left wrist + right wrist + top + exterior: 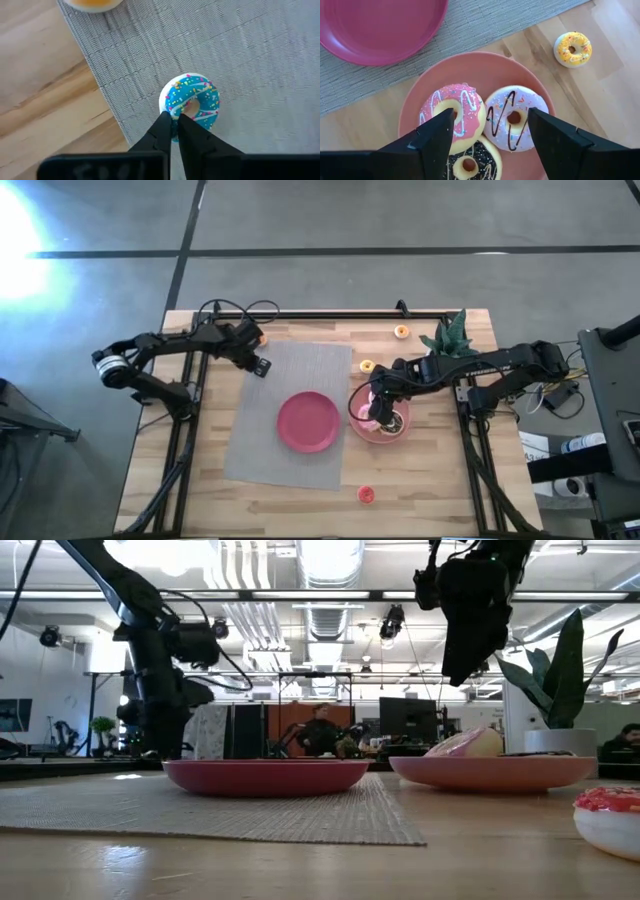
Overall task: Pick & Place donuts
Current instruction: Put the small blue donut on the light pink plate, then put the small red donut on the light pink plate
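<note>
Left jaws: pinched together on the near rim of the blue donut (192, 102), the two fingers almost touching with the ring's edge nipped between them.
Left gripper (172, 131): down at the far left corner of the grey mat (300, 380), close to the mat's edge where it met the bare wood of the table (430, 480).
Blue donut: lying flat on the mat, sprinkled top up, not lifted as far as I could tell.
Right jaws: spread wide, nothing between them.
Right gripper (490, 137): hanging over the salmon plate (475, 72), fingers straddling the donuts below.
On that plate: a pink donut (452, 117), a lilac donut (515, 117) with dark drizzle beside it and touching it, and a dark donut (467, 162) partly hidden under the gripper.
Middle plate (308, 421): deeper pink, on the mat, nothing visible in it.
Loose donuts: a yellow one (572, 48) on the wood just off the salmon plate, an orange one (401, 332) by the far edge near the potted plant (450, 338), a red one (366, 495) near the front edge.
Step in hand: I judged the left arm had just taken its grip on the blue donut; the lift looked to be next.
Next move calls for: a straight raise, since the hold was only on one rim and the ring could swing or slip, then a carry across to a plate.
Right arm: looked poised over the plate, uncommitted.
</note>
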